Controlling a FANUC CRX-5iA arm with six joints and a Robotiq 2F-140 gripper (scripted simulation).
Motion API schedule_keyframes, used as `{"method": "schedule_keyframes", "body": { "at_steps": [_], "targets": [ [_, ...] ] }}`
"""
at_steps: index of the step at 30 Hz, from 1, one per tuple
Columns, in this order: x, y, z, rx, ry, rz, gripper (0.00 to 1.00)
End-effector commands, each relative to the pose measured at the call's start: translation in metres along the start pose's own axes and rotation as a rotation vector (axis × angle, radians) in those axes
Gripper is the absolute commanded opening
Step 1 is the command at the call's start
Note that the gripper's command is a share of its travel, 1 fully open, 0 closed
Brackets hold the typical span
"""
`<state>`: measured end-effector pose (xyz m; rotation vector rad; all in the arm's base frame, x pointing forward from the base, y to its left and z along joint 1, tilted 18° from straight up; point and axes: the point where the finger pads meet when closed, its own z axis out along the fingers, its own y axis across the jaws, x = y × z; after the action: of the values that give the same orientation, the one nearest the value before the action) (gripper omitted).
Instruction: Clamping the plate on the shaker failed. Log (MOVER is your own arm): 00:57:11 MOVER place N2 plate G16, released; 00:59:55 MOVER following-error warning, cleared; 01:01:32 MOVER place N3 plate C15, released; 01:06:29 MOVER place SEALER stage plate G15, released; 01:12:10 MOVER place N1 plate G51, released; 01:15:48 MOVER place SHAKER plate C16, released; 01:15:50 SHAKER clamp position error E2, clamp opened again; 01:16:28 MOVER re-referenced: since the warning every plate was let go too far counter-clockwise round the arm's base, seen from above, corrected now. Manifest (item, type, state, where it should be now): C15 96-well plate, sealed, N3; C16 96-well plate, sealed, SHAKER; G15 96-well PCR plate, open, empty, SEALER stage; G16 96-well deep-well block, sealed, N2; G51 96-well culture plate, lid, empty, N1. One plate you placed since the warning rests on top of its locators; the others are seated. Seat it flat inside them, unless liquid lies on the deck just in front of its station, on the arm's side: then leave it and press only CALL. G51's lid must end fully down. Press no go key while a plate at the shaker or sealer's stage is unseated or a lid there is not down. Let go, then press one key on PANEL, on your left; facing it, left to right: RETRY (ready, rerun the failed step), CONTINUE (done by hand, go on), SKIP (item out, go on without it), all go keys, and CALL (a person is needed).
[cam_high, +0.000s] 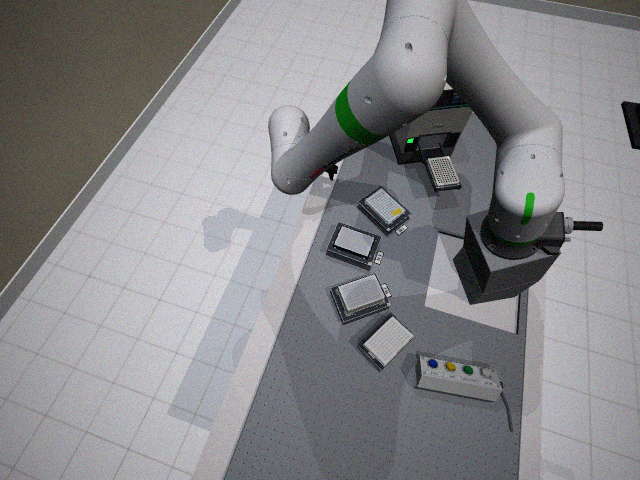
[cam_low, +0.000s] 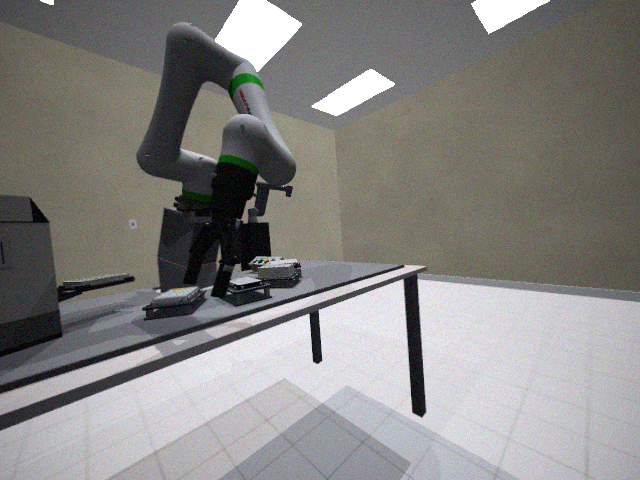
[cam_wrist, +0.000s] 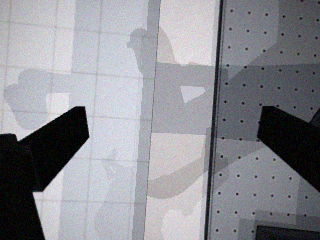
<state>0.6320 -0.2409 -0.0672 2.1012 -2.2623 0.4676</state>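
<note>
My gripper (cam_wrist: 173, 122) is open and empty, its two dark fingers spread wide. It hangs over the table's far edge, with floor tiles on one side and the perforated deck on the other. In the overhead view the gripper (cam_high: 330, 171) is mostly hidden under my forearm. Four plates lie in an arc on dark stations: one with a yellow patch (cam_high: 383, 207), a smooth-topped one (cam_high: 353, 242), a tall one (cam_high: 360, 294) and a white one (cam_high: 387, 339) that sits skewed on its base. A PCR plate (cam_high: 443, 172) lies on the sealer's stage. The side view shows my gripper (cam_low: 205, 286) beside the plates.
The sealer (cam_high: 431, 131) with a green light stands at the back of the deck. The key panel (cam_high: 457, 376) with blue, yellow, green and white keys sits near the front. My base (cam_high: 504, 258) stands on the right. I see no liquid on the deck.
</note>
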Motion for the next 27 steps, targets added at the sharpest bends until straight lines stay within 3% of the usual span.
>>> {"method": "schedule_keyframes", "body": {
  "at_steps": [1,27],
  "targets": [
    [-0.011,-0.001,-0.004,-0.001,-0.006,-0.043,1.00],
    [-0.121,0.012,-0.035,-0.018,-0.047,-0.412,1.00]
  ]
}}
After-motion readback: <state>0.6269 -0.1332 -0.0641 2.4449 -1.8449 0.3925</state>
